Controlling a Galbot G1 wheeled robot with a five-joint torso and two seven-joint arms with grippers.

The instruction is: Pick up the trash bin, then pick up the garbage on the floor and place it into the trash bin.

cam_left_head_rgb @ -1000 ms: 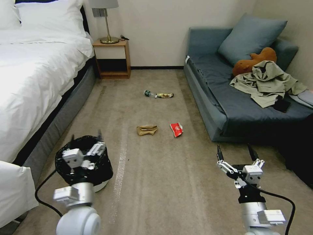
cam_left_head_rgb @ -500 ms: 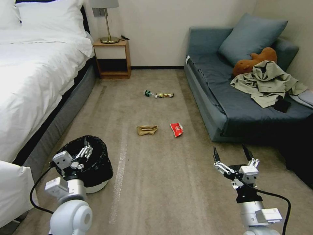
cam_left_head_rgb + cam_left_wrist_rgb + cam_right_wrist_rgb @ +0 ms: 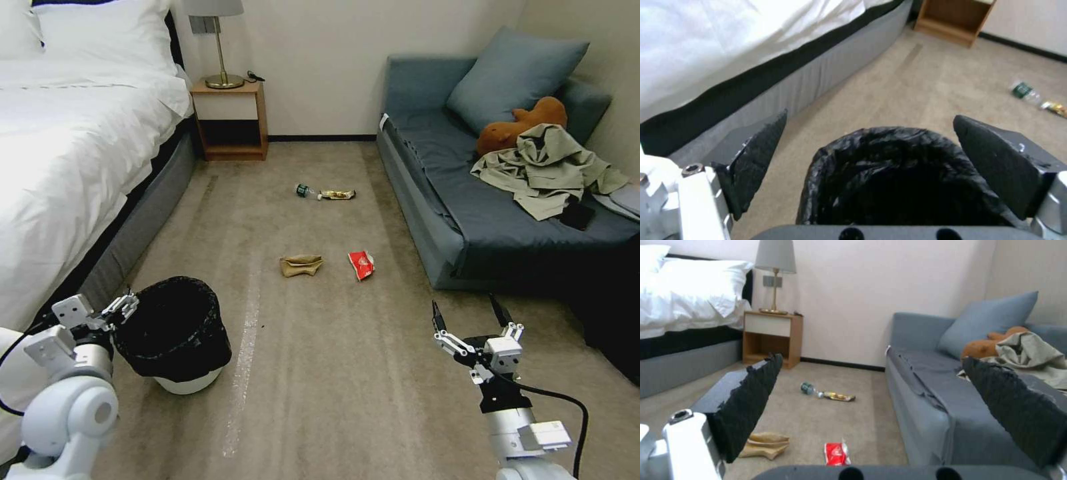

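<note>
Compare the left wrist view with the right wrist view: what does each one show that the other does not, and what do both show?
Left wrist view alone: the trash bin with its black bag, between the fingers of the open left pincer.

Right wrist view alone: the open right pincer, the brown paper bag, the red packet, the sofa and the lamp.

Both: the bed, the nightstand, the bottle and the gold wrapper on the carpet.

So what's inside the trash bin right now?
Only the crinkly black liner shows inside the trash bin; its bottom is too dark to see. The litter lies on the carpet.
</note>
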